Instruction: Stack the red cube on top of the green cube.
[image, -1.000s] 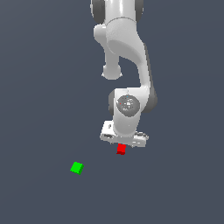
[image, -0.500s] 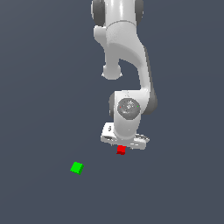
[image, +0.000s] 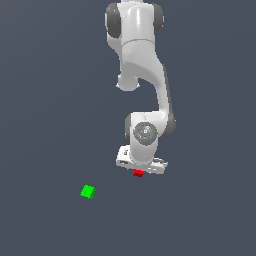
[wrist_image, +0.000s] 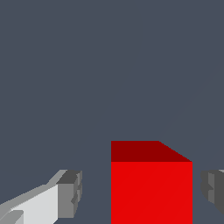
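The red cube (wrist_image: 151, 183) sits on the dark grey floor (image: 45, 100), between the two fingers of the gripper (wrist_image: 141, 192). In the wrist view the cube shows a bright top face and a darker side face, and it lies off centre in the gap: it is nearer to the dark pad at one side (wrist_image: 213, 189) than to the pad on the other finger (wrist_image: 70, 192). A strip of floor shows between the cube and each pad, so the fingers stand apart and neither one touches the cube. The cube is not gripped.

In the exterior view the red cube (image: 138, 173) shows only as a small red patch just under the white hand of the gripper (image: 141, 169), which hangs low over it and hides most of it. The Panda arm (image: 142, 85) rises from the hand in a curve toward the upper edge of that view, with its round wrist joint directly above the hand.

The green cube (image: 88, 191) rests alone on the same floor, well apart from the red cube, toward the exterior view's left and a little nearer the lower edge. Nothing touches it, and it does not show in the wrist view.
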